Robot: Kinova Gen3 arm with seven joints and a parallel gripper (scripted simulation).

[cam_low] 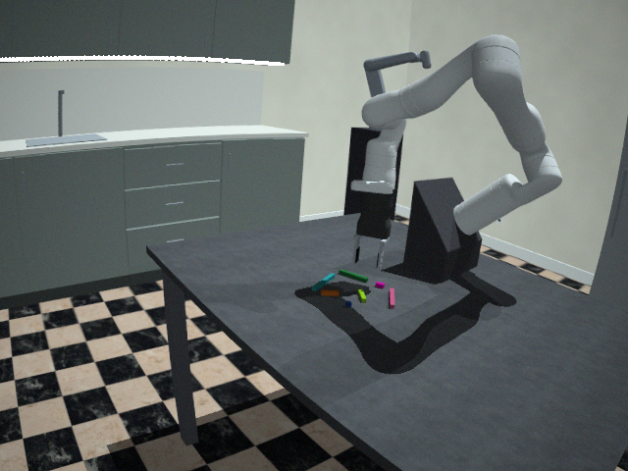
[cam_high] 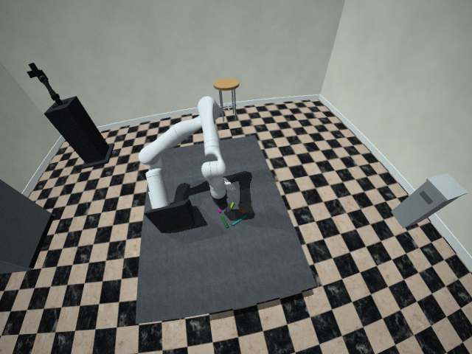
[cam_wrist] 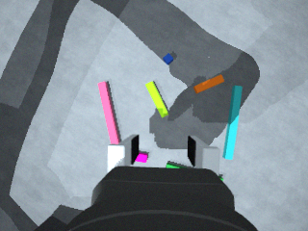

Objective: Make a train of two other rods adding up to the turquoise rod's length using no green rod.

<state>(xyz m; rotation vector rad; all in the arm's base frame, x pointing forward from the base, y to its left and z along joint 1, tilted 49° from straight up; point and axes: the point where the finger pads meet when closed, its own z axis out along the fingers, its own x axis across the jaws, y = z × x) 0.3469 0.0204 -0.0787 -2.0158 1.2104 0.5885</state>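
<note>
My gripper [cam_low: 369, 253] [cam_wrist: 163, 145] hangs wide open and empty; closing on blue [cam_high: 240, 202] [cam_low: 347, 304] [cam_wrist: 167, 59], so small, could knock it askew of pink [cam_low: 392, 297] [cam_wrist: 109, 113].

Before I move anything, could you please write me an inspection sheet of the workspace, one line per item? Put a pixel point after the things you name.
Surface: dark grey table [cam_high: 220, 266] [cam_low: 456, 385] [cam_wrist: 72, 140], partly in the arm's shadow.
Job's things: pink rod [cam_low: 392, 297] [cam_wrist: 109, 113] and blue rod [cam_low: 347, 304] [cam_wrist: 167, 59], the pair adding up to turquoise, lie apart; turquoise rod [cam_high: 239, 220] [cam_low: 323, 282] [cam_wrist: 233, 122] beside the orange one [cam_high: 242, 211] [cam_low: 330, 292] [cam_wrist: 209, 84].
Clutter: magenta [cam_high: 219, 211] [cam_low: 380, 285] [cam_wrist: 141, 158], lime [cam_high: 231, 206] [cam_low: 362, 295] [cam_wrist: 157, 99] and green [cam_high: 224, 222] [cam_low: 352, 276] [cam_wrist: 176, 166] rods.
Gripper [cam_low: 369, 261] [cam_wrist: 163, 145]: open, empty, above the table.
Cables: nothing seen.
Surroundings: stool [cam_high: 226, 84], cabinets [cam_low: 66, 213], checkered floor [cam_high: 343, 213] [cam_low: 66, 385].
</note>
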